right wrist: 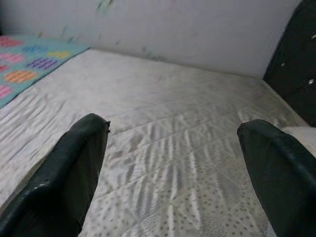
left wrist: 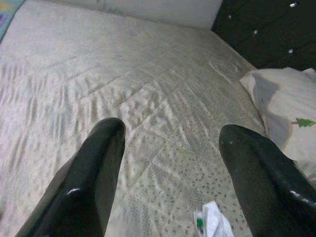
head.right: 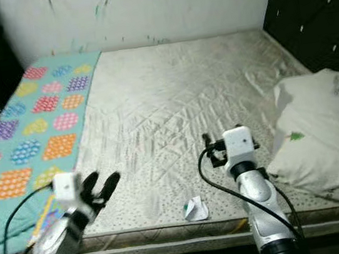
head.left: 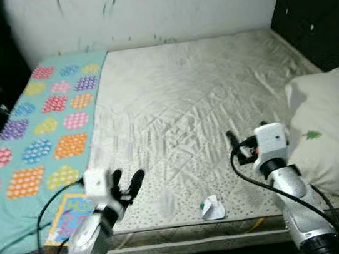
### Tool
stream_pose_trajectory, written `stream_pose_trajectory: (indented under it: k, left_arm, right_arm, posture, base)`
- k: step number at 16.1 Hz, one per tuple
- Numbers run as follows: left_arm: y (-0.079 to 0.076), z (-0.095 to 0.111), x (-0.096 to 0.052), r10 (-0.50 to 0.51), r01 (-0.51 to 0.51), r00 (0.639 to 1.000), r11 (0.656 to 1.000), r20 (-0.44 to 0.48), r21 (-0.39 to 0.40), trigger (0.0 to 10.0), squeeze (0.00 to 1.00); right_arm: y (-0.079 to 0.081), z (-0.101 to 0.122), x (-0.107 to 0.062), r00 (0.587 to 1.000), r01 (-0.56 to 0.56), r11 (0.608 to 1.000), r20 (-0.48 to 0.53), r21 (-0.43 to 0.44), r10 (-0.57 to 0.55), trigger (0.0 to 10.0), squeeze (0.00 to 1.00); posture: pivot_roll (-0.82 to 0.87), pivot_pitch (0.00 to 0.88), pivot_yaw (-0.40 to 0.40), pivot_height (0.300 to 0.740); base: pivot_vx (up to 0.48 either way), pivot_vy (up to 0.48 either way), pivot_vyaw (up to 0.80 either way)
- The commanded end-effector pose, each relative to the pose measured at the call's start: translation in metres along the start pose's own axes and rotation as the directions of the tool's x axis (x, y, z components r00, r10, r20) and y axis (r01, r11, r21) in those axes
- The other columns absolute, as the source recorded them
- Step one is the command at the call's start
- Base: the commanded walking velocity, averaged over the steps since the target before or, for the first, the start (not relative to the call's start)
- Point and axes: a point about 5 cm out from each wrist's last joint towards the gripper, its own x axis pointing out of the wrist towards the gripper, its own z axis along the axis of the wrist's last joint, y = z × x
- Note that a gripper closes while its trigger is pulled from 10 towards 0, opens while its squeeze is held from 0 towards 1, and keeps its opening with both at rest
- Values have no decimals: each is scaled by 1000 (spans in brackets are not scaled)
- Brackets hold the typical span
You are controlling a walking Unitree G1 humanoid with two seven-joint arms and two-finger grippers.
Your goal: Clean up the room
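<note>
The robot is standing at the foot of a bare mattress (head.left: 203,97), both arms raised over its near edge. The left gripper (head.left: 129,184) is hovering with its fingers spread and empty; the right gripper (right wrist: 173,163) is likewise spread wide, grasping nothing. A crumpled scrap of paper (head.left: 212,207) is lying between them near the edge, a pillow (head.left: 334,129) beside the right arm. Picking up the scrap looks like the step in hand; either gripper needs to be lowering over it.
</note>
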Motion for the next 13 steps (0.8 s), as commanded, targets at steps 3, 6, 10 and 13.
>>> stream_pose_trajectory:
  k: [3,6,10,13]
  left_arm:
    - [7,10,7,19,-21,999,999,37,45,10000,0]
    - [13,17,-2,50,-59,995,992,86,111,10000,0]
    - [17,21,6,39,-50,995,990,87,130,10000,0]
    - [8,23,18,34,-47,994,992,106,117,10000,0]
  right_arm:
    - [4,4,-6,999,-3,1000,49,5,3,10000,0]
    - [5,1,-13,999,-3,999,44,52,0,10000,0]
    - [-5,2,-11,993,92,994,63,63,-95,10000,0]
    - [-18,7,-17,990,119,992,75,37,-122,10000,0]
  posture:
    - [-69,0,21,740]
    - [-51,0,24,740]
    - [-119,0,90,740]
    - [-135,0,102,740]
  base:
    - [0,0,0]
    - [0,0,0]
    - [0,0,0]
    - [0,0,0]
